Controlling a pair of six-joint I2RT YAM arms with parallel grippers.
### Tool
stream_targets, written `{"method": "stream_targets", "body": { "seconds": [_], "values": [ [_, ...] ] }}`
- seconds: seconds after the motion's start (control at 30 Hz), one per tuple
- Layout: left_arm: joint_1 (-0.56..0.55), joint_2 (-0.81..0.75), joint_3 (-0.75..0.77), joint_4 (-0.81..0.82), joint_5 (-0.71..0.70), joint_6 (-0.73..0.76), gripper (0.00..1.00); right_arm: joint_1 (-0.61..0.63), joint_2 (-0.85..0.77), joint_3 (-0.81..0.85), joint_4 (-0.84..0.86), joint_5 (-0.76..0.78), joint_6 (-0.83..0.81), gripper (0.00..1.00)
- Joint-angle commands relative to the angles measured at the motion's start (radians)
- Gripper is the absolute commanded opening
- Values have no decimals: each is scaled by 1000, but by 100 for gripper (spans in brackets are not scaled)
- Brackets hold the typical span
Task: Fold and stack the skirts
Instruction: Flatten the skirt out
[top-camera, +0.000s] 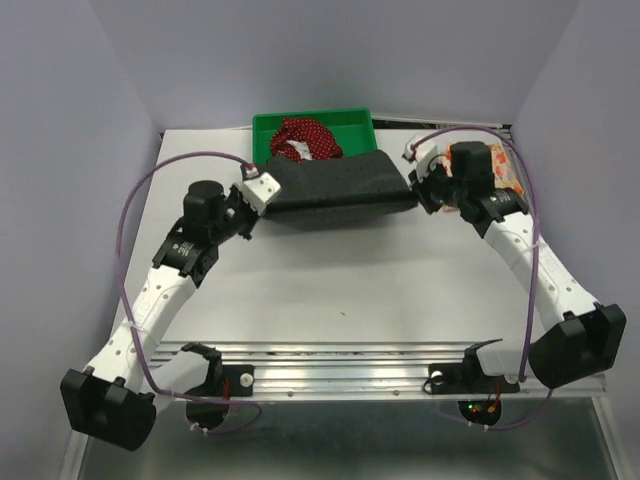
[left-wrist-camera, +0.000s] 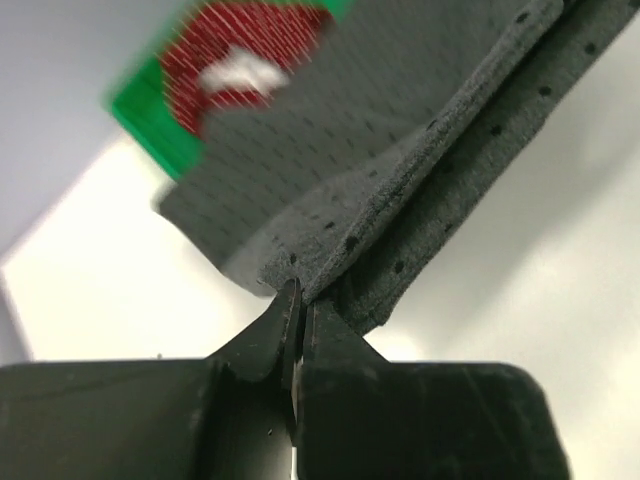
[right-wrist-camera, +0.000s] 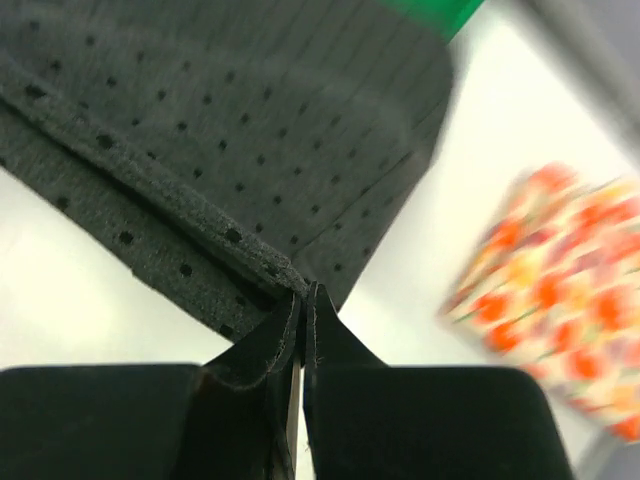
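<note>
- My left gripper (left-wrist-camera: 298, 300): jaws pinched together with only a sliver between them, nipping the left corner of the charcoal-grey skirt (top-camera: 335, 190) where its two layers meet.
- My right gripper (right-wrist-camera: 305, 300): jaws pressed just as tight, clamped on the right corner of the same garment at its doubled edge.
- First garment, the charcoal-grey skirt: folded double and spread as a wide band between my two grippers, toward the far side of the table (top-camera: 350, 290). Its far edge reaches the front wall of the green tray (top-camera: 262, 125). The cloth shows small dark dots close up. It hangs in the air, well above the table.
- Second garment, the dark red skirt (top-camera: 305, 138): tiny white dots, bunched inside the green tray just behind the grey one, with a white patch showing on top.
- Third garment, the orange-and-white patterned skirt (right-wrist-camera: 560, 290): on the table at the far right, beside my right gripper and apart from the grey cloth. My right wrist partly hides it from above.
</note>
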Motion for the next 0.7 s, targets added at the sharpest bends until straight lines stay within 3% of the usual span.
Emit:
{"method": "stream_targets", "body": {
  "seconds": [0.0, 0.07, 0.13, 0.17, 0.2, 0.3, 0.37, 0.4, 0.67],
  "values": [
    [17, -28, -154, -229, -17, 178, 8, -78, 51, -180, -351, -20, -168, 7],
    [-31, -57, -191, -282, -1, 244, 18, -78, 45, -227, -395, -55, -189, 10],
    [-72, -77, -234, -363, 16, 275, 28, -67, 22, -273, -451, -98, -232, 27],
    [-95, -101, -246, -383, 16, 281, 32, -67, 11, -280, -473, -110, -248, 37],
    [-138, -111, -258, -421, 14, 286, 41, -56, 0, -288, -523, -144, -280, 69],
    [-209, -144, -258, -493, 13, 275, 47, -47, -38, -291, -589, -172, -334, 98],
    [-229, -155, -239, -524, 20, 267, 53, -47, -66, -287, -642, -186, -354, 100],
    [-244, -161, -223, -550, 20, 261, 65, -47, -96, -278, -667, -204, -366, 100],
    [-296, -128, -137, -665, -24, 289, 70, -47, -132, -176, -723, -235, -380, 100]
  ]
}}
